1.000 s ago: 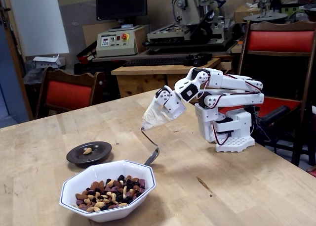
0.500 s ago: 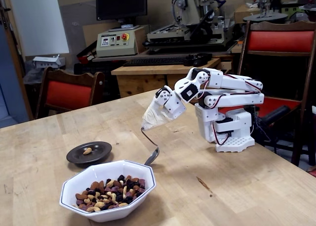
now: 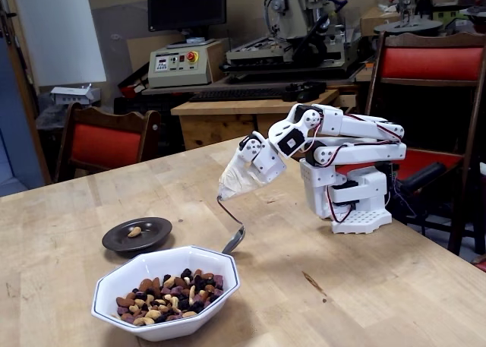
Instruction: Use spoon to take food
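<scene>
In the fixed view my white gripper (image 3: 230,186) hangs over the wooden table, its fingers hidden under off-white tape that binds the spoon's handle to it. The silver spoon (image 3: 232,237) curves down from the tape, and its bowl sits just behind the right rear rim of the white octagonal bowl (image 3: 121,282). The food (image 3: 168,294), a mix of tan nuts and dark dried fruit, fills the bottom of that bowl. I cannot see inside the spoon's bowl.
A small dark saucer (image 3: 152,237) holding one nut (image 3: 134,231) lies left of the spoon, behind the white bowl. The arm's white base (image 3: 353,199) stands at the right. Red-cushioned chairs and a cluttered workbench lie beyond the table's far edge.
</scene>
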Tool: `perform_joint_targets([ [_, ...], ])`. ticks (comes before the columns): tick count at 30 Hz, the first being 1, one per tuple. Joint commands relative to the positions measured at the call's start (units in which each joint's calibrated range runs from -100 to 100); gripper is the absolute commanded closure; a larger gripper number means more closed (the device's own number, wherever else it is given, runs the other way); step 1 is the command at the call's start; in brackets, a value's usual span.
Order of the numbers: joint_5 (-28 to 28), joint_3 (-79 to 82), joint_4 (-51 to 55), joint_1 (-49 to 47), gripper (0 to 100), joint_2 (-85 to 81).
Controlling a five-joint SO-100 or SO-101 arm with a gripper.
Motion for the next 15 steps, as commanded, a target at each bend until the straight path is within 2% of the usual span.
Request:
perform_joint_targets([
  [1, 0.0, 3.9, 0.9, -0.4, 96, -0.5],
  [10, 0.1, 3.9, 0.2, 0.0, 96, -0.6],
  [15, 0.1, 3.9, -6.9, -0.1, 96, -0.6],
])
